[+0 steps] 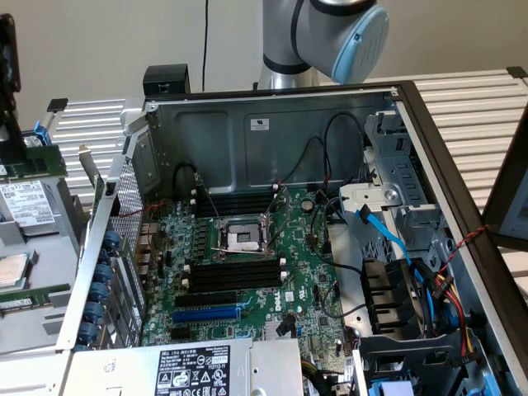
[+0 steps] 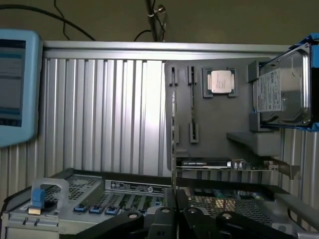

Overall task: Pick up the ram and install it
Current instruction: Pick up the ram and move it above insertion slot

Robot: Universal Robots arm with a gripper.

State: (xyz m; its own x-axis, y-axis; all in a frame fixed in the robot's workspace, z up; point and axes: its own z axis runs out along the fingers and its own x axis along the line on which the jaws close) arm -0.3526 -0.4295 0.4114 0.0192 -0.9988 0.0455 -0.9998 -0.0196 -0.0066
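On the grey tray (image 1: 54,256), a long, narrow green ram stick (image 1: 33,296).

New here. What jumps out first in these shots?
The open PC case dominates: green motherboard with a bare CPU socket at its centre. The robot arm stands behind the case; on the exterior view's left, a gray tray holds the ram and a hard drive.
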